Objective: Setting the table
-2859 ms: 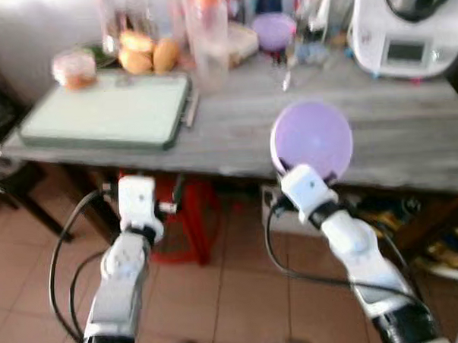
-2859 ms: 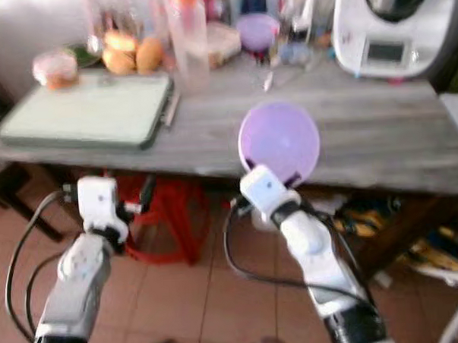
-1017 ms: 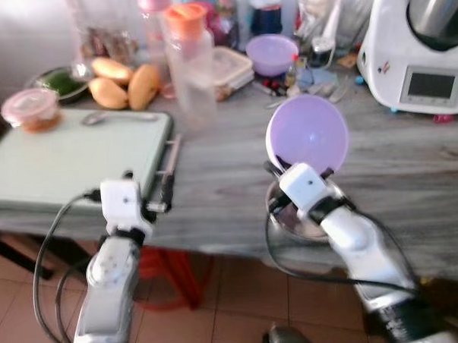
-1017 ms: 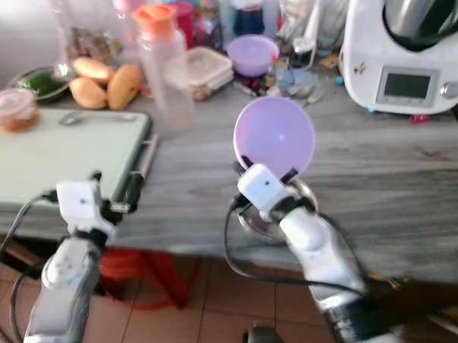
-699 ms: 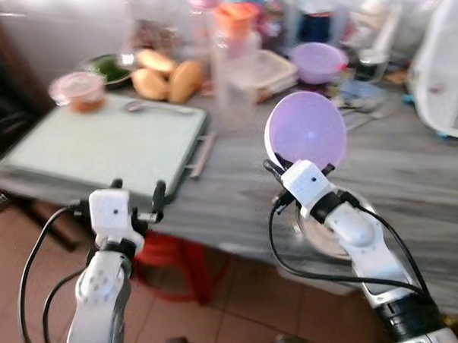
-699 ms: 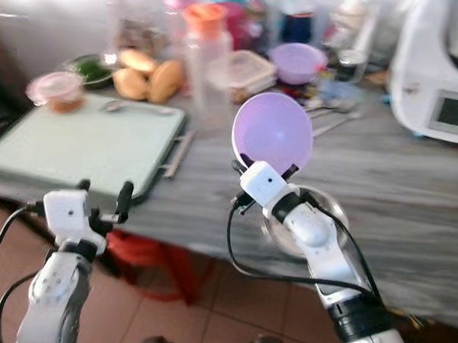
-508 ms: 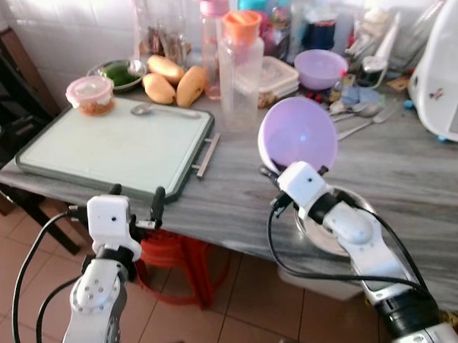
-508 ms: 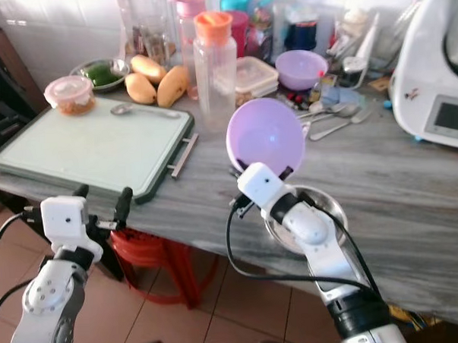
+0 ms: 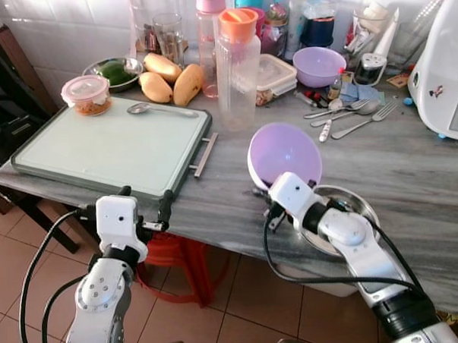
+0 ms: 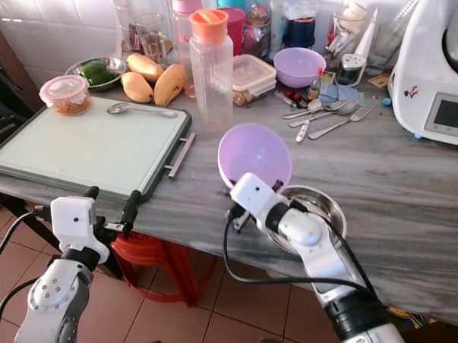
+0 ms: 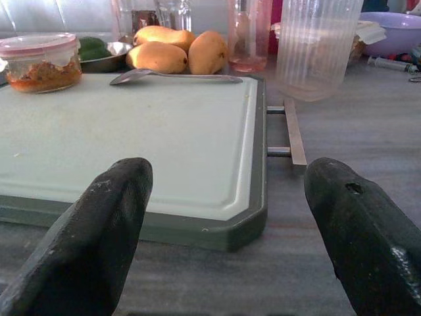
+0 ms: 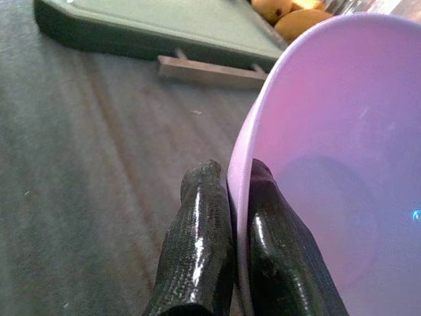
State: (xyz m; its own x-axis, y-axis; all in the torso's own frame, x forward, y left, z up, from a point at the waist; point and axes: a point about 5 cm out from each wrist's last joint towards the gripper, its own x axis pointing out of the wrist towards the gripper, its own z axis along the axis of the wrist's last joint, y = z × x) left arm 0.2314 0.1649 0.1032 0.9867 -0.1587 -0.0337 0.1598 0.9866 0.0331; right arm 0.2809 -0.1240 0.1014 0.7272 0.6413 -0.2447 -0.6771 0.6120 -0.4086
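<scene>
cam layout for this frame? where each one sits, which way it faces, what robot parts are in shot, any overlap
Left eye: on the head, looking down at the grey table; both white arms show, right gripper holding the purple bowl.
Right eye: the stereo twin, same scene.
Left wrist: on the left arm, low at the table edge, facing along the open left gripper at the cutting board.
Right wrist: along its fingers, which pinch the bowl's rim.
Shared: the mangoes and board appear in all four.

Mangoes [image 9: 172,81] and a white kitchen machine [image 10: 436,79] sit behind.
</scene>
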